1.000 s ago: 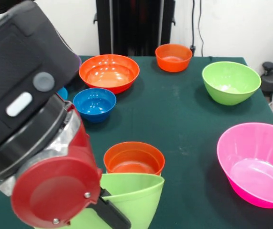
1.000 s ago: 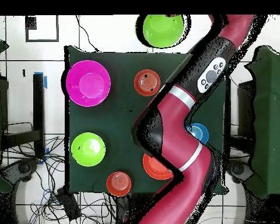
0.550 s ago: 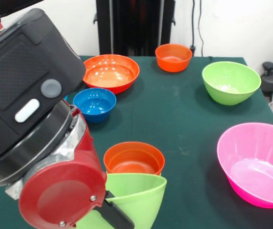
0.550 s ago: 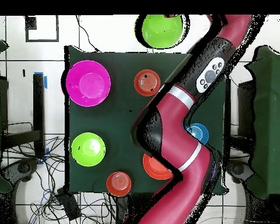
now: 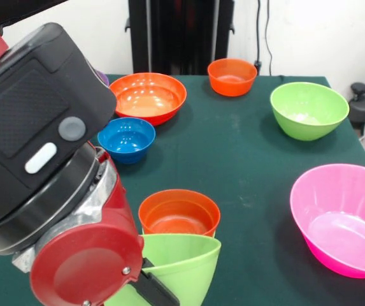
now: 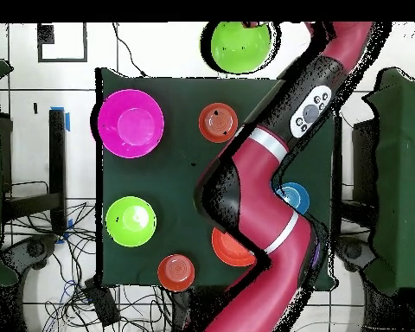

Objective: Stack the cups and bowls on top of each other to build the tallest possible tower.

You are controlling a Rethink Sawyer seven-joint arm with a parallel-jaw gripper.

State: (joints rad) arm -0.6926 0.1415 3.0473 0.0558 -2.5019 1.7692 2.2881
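— Well, what does the front view give that the overhead doesn't?

— The wide lime green plastic bowl at six o'clock, tilted, its rim facing twelve. A black part of the arm's end lies against its wall at seven o'clock. Well beyond its rim, at twelve o'clock of it, sits a mid-sized orange plastic bowl.

— And from above?

— That lime bowl shows at twelve o'clock, past the edge of the dark green table, with the red and black arm snaking up to it from six. The gripper's state I cannot tell: the arm's bulk covers it in front, the bowl from above.

— What else is around?

— In the front view: a small blue bowl at ten o'clock, a broad orange bowl at eleven, a little orange bowl at twelve, a second lime bowl at two, a big pink bowl at four. From above, the arm partly hides the blue and broad orange ones.
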